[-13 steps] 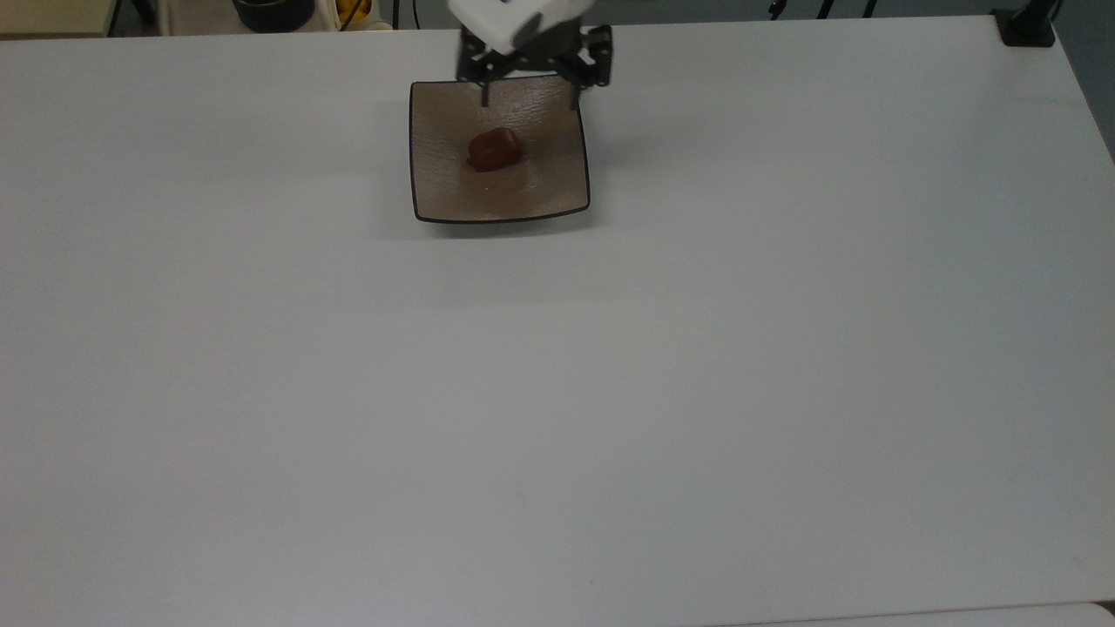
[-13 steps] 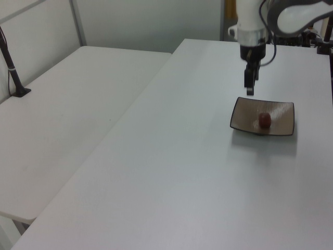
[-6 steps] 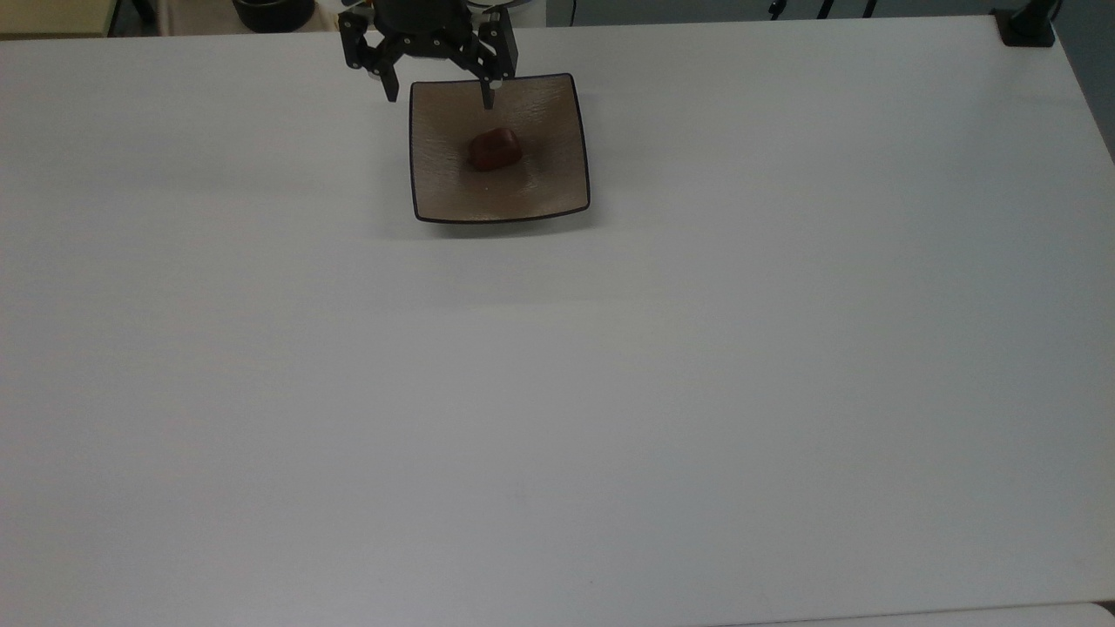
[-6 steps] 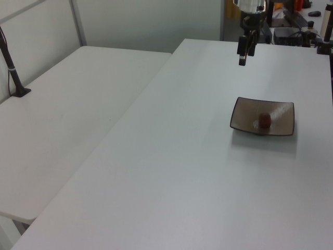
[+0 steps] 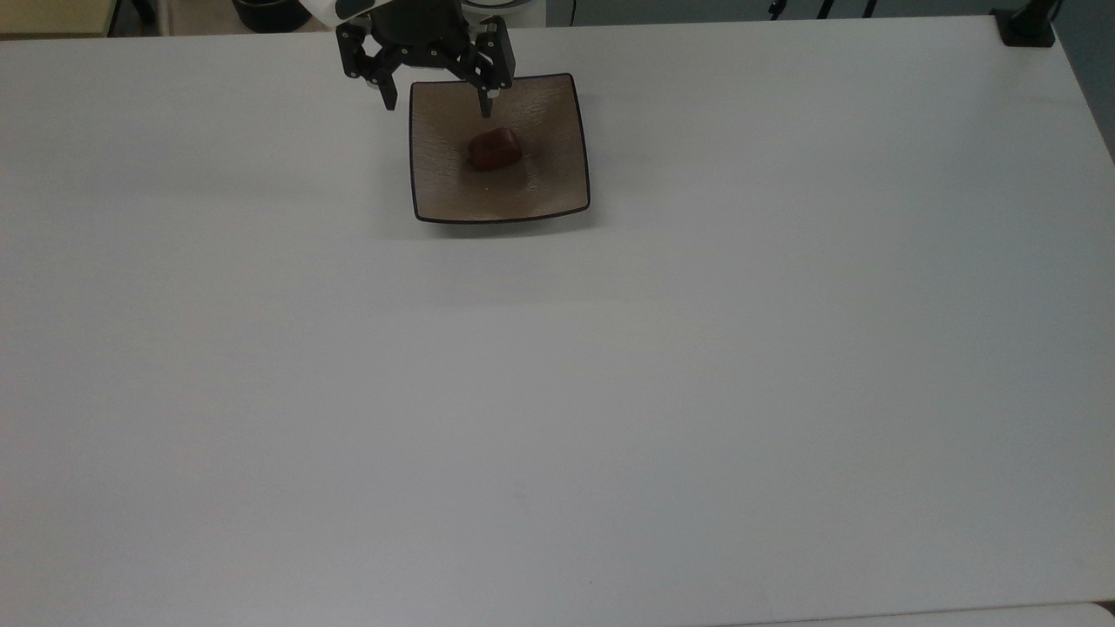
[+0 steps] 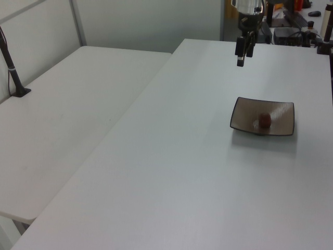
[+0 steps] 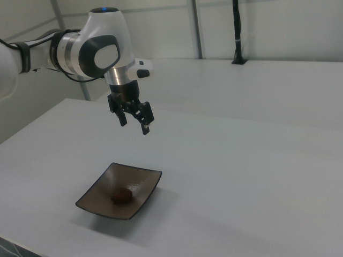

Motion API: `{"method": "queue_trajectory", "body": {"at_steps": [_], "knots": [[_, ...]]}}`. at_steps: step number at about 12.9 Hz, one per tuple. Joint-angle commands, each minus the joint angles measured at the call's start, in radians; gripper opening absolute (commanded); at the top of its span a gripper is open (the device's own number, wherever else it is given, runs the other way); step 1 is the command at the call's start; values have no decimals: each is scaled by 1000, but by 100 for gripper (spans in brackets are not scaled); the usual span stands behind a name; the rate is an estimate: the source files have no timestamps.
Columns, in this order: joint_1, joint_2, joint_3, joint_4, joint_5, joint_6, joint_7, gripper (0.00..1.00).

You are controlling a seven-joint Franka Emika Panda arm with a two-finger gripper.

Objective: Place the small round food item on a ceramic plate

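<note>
One small round food item (image 5: 494,149) is what this job concerns, and it lies near the middle of the ceramic plate (image 5: 557,187), touching the textured floor of the dish and clear of the dark rim. The right view confirms it: the reddish-brown lump (image 7: 121,195) sits in the hollow of the square dish (image 7: 147,184). The plate itself rests flat on the white surface (image 5: 697,392).

My fingers (image 7: 134,122) are spread wide apart and hold nothing. They hang high above the surface, well clear of the plate; in the top view's frame they (image 5: 435,100) appear over the plate's far left corner, and in the left view they (image 6: 242,54) are up beyond the dish (image 6: 286,127).

I judge the placing itself done: the item is on the plate and I have let go. What is left, as I read it, is only the retreat. The next move calls for little care, just staying high enough not to clip the plate's upturned corner or nudge the dish.
</note>
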Motion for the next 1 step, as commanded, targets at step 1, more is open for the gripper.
{"method": "queue_trajectory", "body": {"at_steps": [1], "knots": [[33, 5, -28, 18, 20, -22, -18, 100]]}}
